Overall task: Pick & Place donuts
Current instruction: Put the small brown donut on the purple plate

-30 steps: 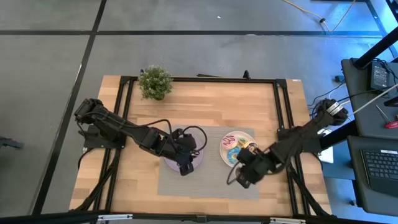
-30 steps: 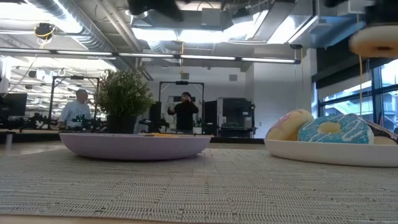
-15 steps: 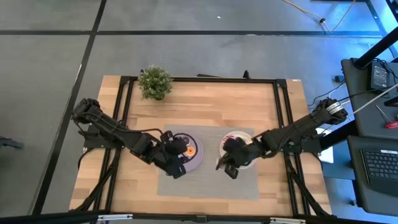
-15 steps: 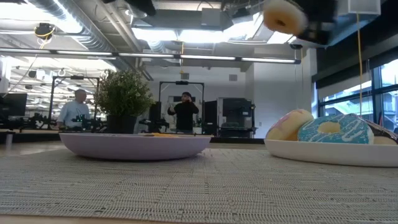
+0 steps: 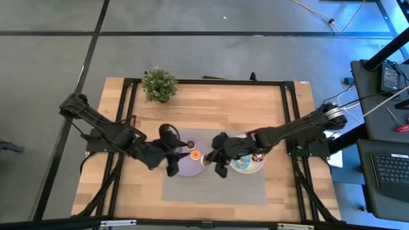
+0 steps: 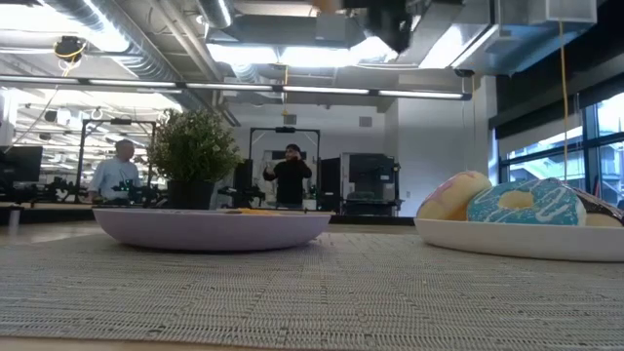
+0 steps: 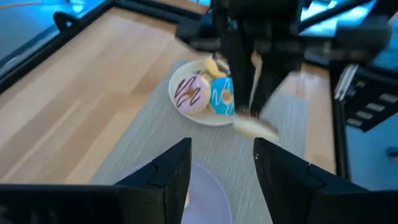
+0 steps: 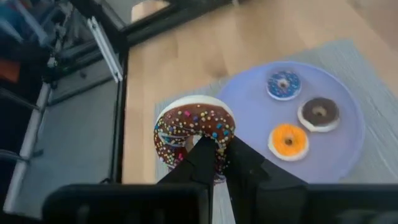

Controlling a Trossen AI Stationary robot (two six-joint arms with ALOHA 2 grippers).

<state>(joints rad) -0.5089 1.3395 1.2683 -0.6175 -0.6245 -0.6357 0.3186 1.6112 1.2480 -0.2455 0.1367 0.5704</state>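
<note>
Since a second ago the right arm has swung from the white plate's (image 5: 252, 168) 4 o'clock side across to the gap between plates; the left arm has pulled back toward 9 o'clock, fingertips still over the lilac plate (image 5: 185, 167).

Right gripper (image 8: 213, 154): jaws clamped on the chocolate sprinkled donut (image 8: 194, 134), held up off the desk (image 5: 217, 108). In the right wrist view the donut hangs over the mat just outside the lilac plate's rim, ring roughly face-on to the camera. Drop target lies at about 9 o'clock from the jaws in the high view.

Already on the lilac plate: blue mini (image 8: 283, 83), brown mini (image 8: 318, 113), orange mini (image 8: 288, 140). They sit on the far half; the near half looks bare, so I'd place there.

Left gripper (image 7: 221, 158): jaws apart, empty, at the lilac plate's 9 o'clock edge, nearer the plate but idle. Risk: the two wrists are close over that plate.

White plate still holds the pink donut (image 7: 191, 94), blue iced donut (image 7: 221, 98) and more.
</note>
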